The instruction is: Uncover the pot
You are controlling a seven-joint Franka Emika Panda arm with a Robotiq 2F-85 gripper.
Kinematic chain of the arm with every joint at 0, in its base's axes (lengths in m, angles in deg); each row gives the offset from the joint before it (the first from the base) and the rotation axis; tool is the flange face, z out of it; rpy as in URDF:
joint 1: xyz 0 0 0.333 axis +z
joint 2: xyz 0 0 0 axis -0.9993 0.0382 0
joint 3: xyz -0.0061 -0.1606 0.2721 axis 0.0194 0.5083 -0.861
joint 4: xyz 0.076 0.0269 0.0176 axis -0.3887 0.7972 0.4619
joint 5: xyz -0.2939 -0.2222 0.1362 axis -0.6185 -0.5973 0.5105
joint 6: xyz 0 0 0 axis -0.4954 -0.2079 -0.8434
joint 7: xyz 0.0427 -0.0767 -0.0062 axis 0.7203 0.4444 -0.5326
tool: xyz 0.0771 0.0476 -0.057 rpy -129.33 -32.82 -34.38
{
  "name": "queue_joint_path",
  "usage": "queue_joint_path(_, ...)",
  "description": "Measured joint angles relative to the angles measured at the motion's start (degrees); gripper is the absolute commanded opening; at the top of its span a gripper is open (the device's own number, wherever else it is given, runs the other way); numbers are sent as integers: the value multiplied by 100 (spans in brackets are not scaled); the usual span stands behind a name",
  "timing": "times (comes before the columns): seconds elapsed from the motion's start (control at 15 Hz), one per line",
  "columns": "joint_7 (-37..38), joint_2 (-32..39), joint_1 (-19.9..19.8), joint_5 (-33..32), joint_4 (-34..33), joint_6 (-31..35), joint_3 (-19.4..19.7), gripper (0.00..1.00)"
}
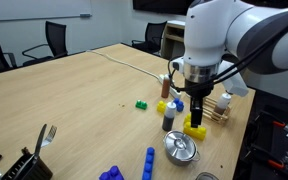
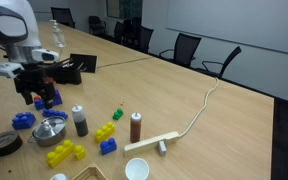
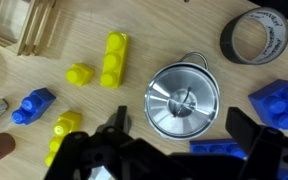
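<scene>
The small shiny steel pot sits on the wooden table with the flat steel lid and its knob on top. It shows in both exterior views. My gripper is open and empty, held above the lid with a finger on each side of it and not touching it. It also shows in both exterior views.
Around the pot lie yellow bricks, blue bricks and a tape roll. A wooden rack, a brown bottle, a dark shaker, a white mug and a green block stand nearby.
</scene>
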Motion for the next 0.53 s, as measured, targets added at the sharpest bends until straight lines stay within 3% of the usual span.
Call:
queue_joint_path(0.13,-4,247,31,373,-115,109,-10,100)
queue_joint_path(0.53,-7,303,51,398,-142,119,9,100)
